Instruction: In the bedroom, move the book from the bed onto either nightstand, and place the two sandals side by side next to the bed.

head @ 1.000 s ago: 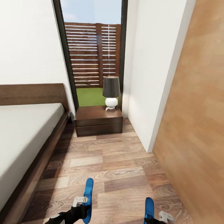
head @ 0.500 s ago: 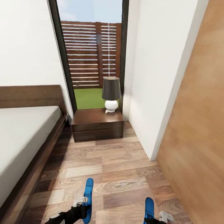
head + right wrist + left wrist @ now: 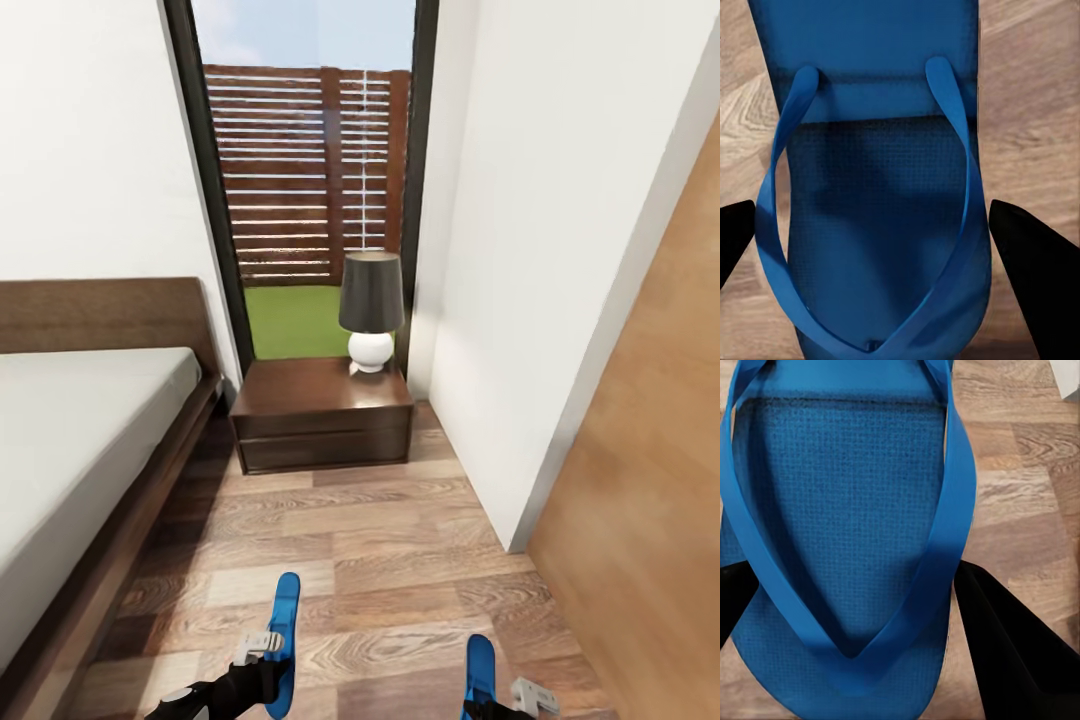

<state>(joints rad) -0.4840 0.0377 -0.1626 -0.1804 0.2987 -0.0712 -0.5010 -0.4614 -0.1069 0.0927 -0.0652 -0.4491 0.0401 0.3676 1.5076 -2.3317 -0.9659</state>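
Head view: left tool [image 3: 268, 650] grips left sandal [image 3: 285, 628]; right tool [image 3: 505, 700] grips right sandal [image 3: 481, 671].
Ahead: nightstand [image 3: 322, 412], bed [image 3: 80, 440] beside.

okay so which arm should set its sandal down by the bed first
Probably the left. The left gripper holds its sandal on the side nearer the bed, whose frame runs along the floor there. The right gripper with the other sandal is farther from it, toward the wall.
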